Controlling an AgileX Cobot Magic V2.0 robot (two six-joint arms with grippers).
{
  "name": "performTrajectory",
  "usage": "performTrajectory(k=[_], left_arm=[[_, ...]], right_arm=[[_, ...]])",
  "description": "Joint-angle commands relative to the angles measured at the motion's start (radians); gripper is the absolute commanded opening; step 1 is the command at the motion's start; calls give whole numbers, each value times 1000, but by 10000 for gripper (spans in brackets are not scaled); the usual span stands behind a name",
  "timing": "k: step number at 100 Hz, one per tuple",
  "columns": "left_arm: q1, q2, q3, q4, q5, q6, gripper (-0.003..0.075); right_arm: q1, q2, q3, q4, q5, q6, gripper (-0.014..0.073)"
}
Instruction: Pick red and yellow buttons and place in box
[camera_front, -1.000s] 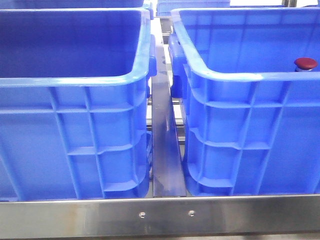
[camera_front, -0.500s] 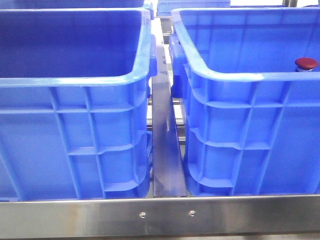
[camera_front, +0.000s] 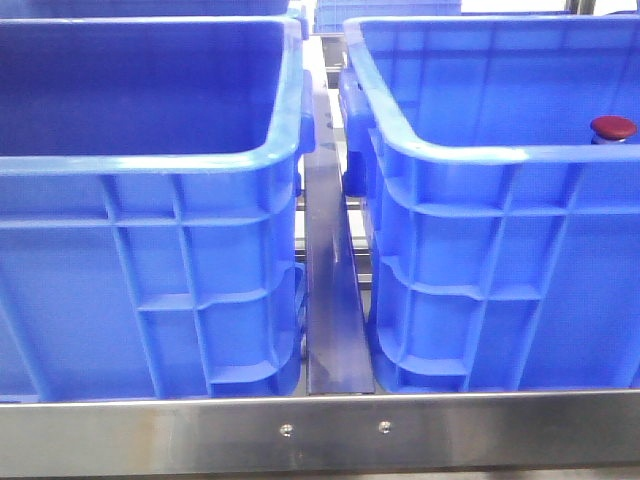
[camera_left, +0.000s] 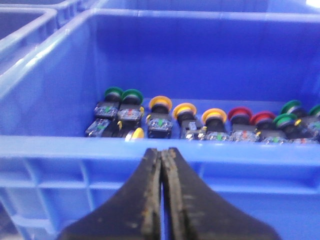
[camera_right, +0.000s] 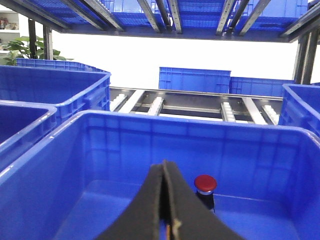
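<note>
In the left wrist view a blue crate (camera_left: 60, 146) holds a row of push-buttons: yellow caps (camera_left: 160, 104), red caps (camera_left: 239, 114) and green caps (camera_left: 132, 94). My left gripper (camera_left: 161, 152) is shut and empty, just outside that crate's near rim. In the right wrist view a single red button (camera_right: 205, 183) stands upright inside another blue box (camera_right: 125, 127). My right gripper (camera_right: 164, 165) is shut and empty, above this box and short of the button. The front view shows the red button (camera_front: 612, 127) in the right box (camera_front: 470, 152); neither gripper shows there.
The left crate (camera_front: 150, 160) and right box stand side by side with a metal divider (camera_front: 335, 300) between them and a steel rail (camera_front: 330, 430) in front. More blue crates (camera_right: 195, 80) and roller conveyors (camera_right: 190, 105) lie beyond. A shelf frame (camera_right: 165, 12) is overhead.
</note>
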Motion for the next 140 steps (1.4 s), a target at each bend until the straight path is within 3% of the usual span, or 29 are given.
performTrajectory(k=[1, 116, 140], left_arm=[[1, -31, 17, -3, -90, 12, -20], [-1, -31, 20, -3, -121, 12, -20], [-1, -31, 20, -3, -121, 12, -20]], right_arm=[[-4, 12, -25, 11, -14, -7, -69], [-4, 14, -25, 11, -15, -7, -69], [-4, 14, -25, 11, -89, -7, -69]])
